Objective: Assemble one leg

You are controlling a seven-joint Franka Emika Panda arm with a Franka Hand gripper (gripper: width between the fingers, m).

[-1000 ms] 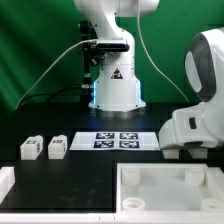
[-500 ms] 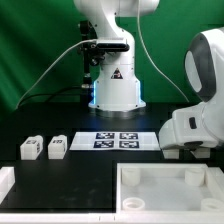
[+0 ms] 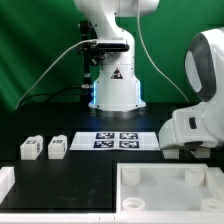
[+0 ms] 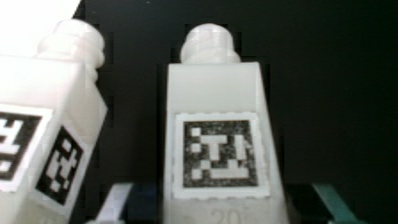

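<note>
In the wrist view a white leg (image 4: 217,120) with a black-and-white tag lies between the jaws of my gripper (image 4: 228,206). The jaws are closed on the leg. A finger (image 4: 121,200) shows on each side of it. A second leg (image 4: 50,110) lies close alongside the first. In the exterior view two more legs (image 3: 30,148) (image 3: 57,146) stand side by side on the black table at the exterior view's left. The arm's white hand (image 3: 190,128) is low at the exterior view's right. It hides the fingers and most of the legs under it.
The marker board (image 3: 115,140) lies at the table's middle. A large flat white panel with raised corner sockets (image 3: 170,190) lies at the front right. A white block (image 3: 6,180) is at the front left. The robot base (image 3: 116,85) stands behind.
</note>
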